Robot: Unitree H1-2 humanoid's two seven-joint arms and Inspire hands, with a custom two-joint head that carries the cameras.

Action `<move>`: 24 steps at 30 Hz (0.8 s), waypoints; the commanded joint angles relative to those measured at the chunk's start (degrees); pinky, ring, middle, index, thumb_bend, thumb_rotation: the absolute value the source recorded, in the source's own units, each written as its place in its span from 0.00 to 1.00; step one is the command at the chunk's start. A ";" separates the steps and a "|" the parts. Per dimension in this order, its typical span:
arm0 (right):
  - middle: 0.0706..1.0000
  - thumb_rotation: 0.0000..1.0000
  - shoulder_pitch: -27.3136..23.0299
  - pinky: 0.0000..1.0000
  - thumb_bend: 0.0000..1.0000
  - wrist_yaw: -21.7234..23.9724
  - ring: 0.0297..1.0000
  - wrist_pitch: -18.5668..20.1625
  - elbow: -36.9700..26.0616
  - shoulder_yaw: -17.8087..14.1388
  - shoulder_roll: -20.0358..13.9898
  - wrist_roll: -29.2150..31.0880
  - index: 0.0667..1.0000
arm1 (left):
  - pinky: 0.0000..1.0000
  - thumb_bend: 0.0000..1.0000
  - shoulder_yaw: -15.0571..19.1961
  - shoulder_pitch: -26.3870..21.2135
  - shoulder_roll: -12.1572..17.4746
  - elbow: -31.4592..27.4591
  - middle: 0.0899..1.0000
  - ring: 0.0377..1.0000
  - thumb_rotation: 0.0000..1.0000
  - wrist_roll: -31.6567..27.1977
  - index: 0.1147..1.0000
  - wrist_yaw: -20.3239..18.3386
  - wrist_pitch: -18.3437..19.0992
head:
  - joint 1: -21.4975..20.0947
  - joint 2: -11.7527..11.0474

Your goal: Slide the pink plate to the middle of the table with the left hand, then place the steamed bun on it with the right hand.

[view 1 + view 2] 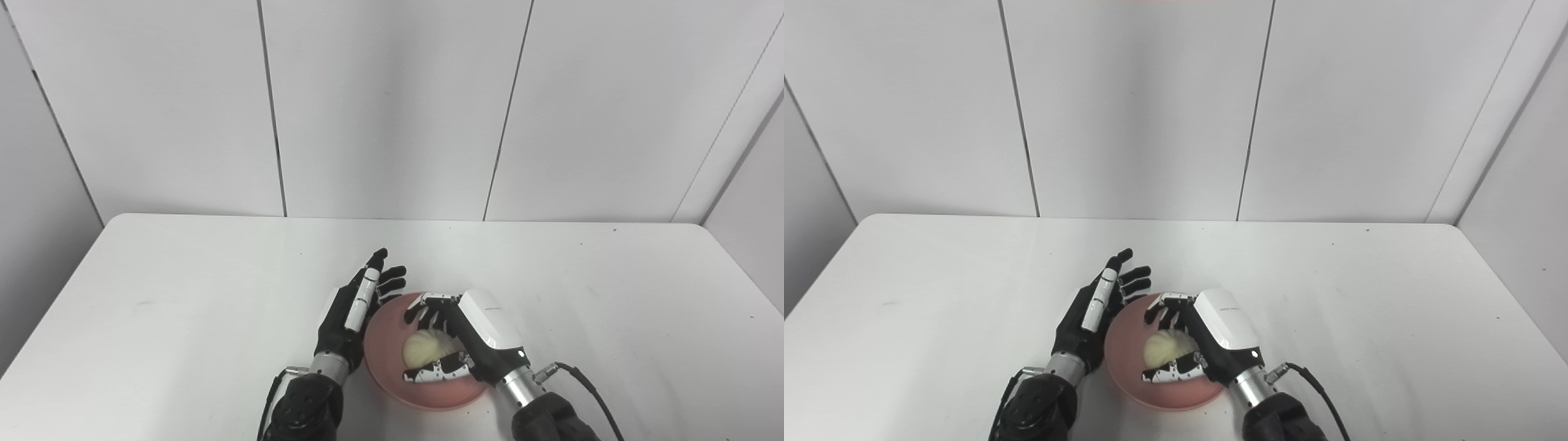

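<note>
This looks like a robot test room or lab, not a home or kitchen. A plain white table (184, 294) fills the lower half of the frame, bare but for a few small dark specks. Behind it, across the whole upper half, stand smooth white wall panels (392, 104) split by thin dark vertical seams, with angled panels closing in at the left and right edges like a booth. A black cable (588, 383) trails from the arm at the lower right. The light is even and flat, and nothing household shows.

Pink plate (392, 355), cream bun (422, 350), white table (184, 318)
</note>
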 commanded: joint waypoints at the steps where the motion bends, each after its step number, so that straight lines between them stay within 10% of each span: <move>1: 0.50 0.08 -1.28 0.42 0.53 -1.56 0.48 -3.01 -1.81 -0.24 -0.43 0.12 0.46 | 0.74 0.63 -0.21 0.31 0.00 0.66 0.78 0.79 0.88 -0.11 0.88 -0.55 1.68 | 0.07 0.12; 24: 0.70 0.15 2.90 0.55 0.52 -0.53 0.65 0.24 -10.37 -3.39 -0.81 2.88 0.46 | 0.77 0.64 -0.06 0.79 0.51 -0.31 0.79 0.80 0.87 -0.33 0.87 -0.59 2.68 | -0.99 0.21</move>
